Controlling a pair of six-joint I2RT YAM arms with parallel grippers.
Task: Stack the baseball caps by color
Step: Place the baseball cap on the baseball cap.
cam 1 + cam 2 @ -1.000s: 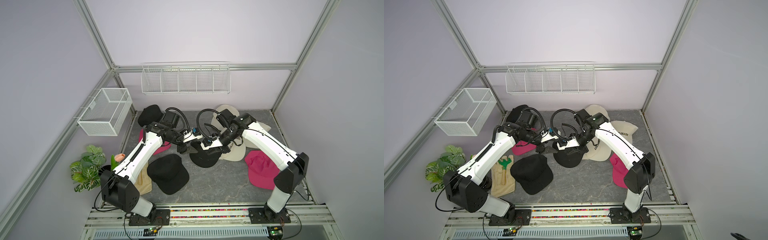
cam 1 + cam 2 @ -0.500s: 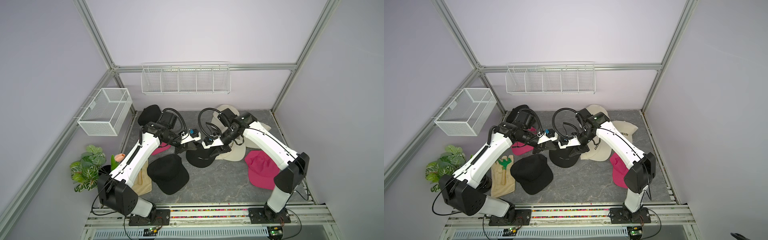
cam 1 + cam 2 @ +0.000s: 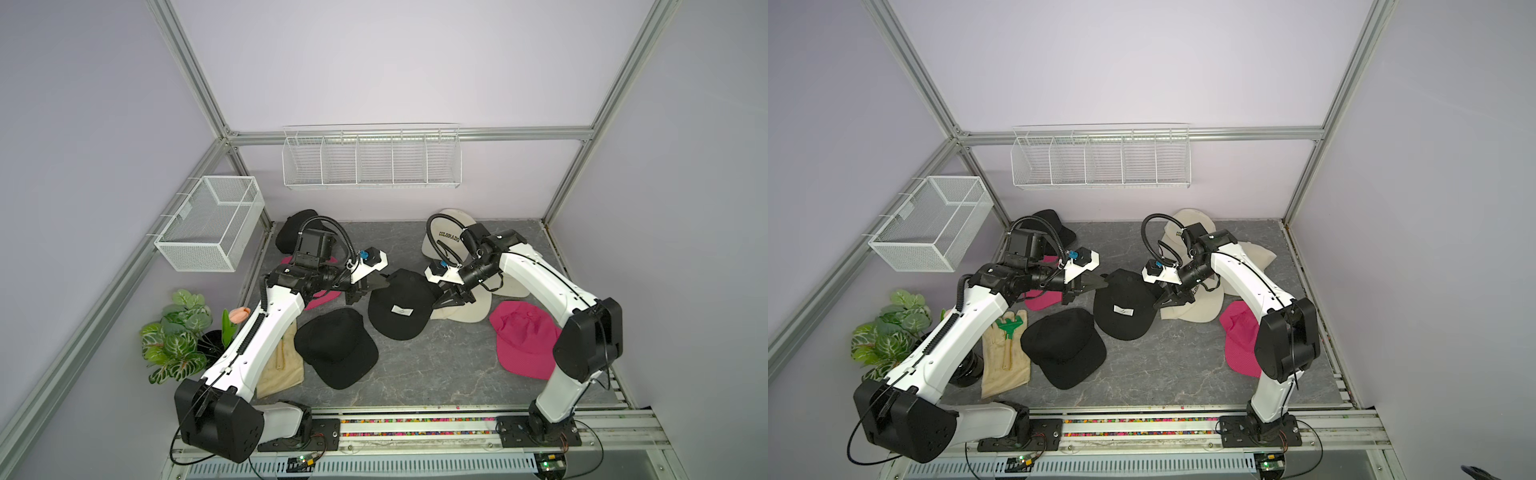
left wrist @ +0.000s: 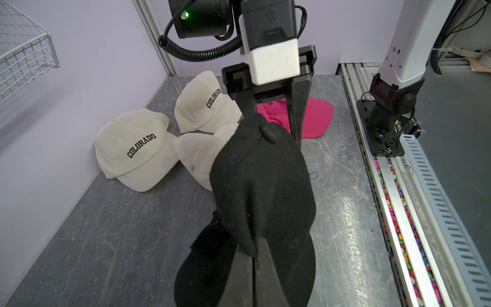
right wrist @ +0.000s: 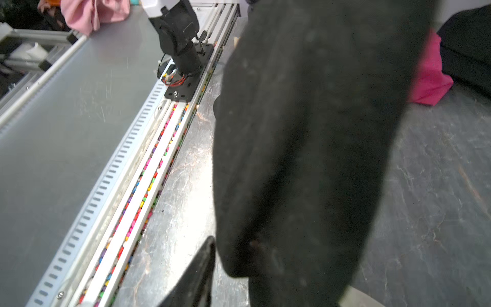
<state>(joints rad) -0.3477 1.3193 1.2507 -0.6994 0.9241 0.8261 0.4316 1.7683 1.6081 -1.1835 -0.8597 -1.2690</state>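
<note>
Left wrist view: left gripper (image 4: 253, 263) pinches the edge of the patched black cap (image 4: 263, 186), right gripper (image 4: 272, 127) spread astride its crown. In a top view, the plain black cap (image 3: 336, 353) lies at its 7 o'clock, nearer the left arm.

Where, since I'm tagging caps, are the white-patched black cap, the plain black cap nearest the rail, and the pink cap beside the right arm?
white-patched black cap (image 3: 388, 297): in a top view, fabric beside the patch.
plain black cap (image 3: 332, 340): in a top view, crown.
pink cap (image 3: 521, 332): in a top view, crown.
</note>
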